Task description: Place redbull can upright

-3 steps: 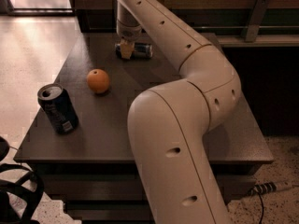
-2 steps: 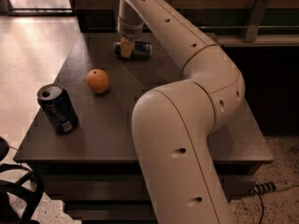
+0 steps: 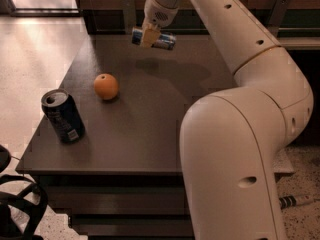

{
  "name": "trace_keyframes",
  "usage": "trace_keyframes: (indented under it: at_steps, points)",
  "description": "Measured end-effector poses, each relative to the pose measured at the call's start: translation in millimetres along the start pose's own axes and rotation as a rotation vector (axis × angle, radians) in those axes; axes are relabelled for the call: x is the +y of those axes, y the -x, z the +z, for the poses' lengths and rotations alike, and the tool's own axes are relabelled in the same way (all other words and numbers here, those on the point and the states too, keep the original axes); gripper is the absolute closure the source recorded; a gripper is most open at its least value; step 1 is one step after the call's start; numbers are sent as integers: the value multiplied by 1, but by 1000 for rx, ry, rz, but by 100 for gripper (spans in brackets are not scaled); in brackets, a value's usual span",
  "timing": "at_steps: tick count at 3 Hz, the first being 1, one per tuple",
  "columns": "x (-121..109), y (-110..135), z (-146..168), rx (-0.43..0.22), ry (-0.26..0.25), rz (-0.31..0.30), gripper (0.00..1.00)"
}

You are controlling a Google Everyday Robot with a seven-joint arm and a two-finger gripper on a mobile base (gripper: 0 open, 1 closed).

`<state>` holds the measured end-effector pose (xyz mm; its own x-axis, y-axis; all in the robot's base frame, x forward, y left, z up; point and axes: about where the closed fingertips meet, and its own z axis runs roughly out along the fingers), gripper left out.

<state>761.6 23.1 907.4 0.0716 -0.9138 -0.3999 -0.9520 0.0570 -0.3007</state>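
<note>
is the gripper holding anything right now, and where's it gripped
The gripper holds the redbull can sideways above the table, jaws closed around its middle.

Slim blue-and-silver redbull can [image 3: 165, 40], horizontal in the gripper [image 3: 148, 37], above the table [image 3: 150, 134] far end

The bench [image 3: 145, 129] is a dark, matte top. On it near the front left corner a dark can [image 3: 62, 115] stands upright, its top open and a pale label low on its side. An orange [image 3: 106, 86] rests farther back along the left side, well apart from that can. The right front part of the bench is hidden behind the robot's arm. The pincer [image 3: 148, 35] hangs over the far edge, closed around a slim can [image 3: 162, 40] that lies level and clear of the surface, with a soft shadow on the bench below it.
</note>
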Motion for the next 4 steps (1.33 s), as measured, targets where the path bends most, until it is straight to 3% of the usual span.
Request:
trace_keyframes:
  at_steps: [1,2,4]
  points:
    - [1,1,-28,-83,-11,-24,100]
    - [-7,0,-56,-189,-59,-43,100]
    - [-13,-5,-93,-382,-164,-14,100]
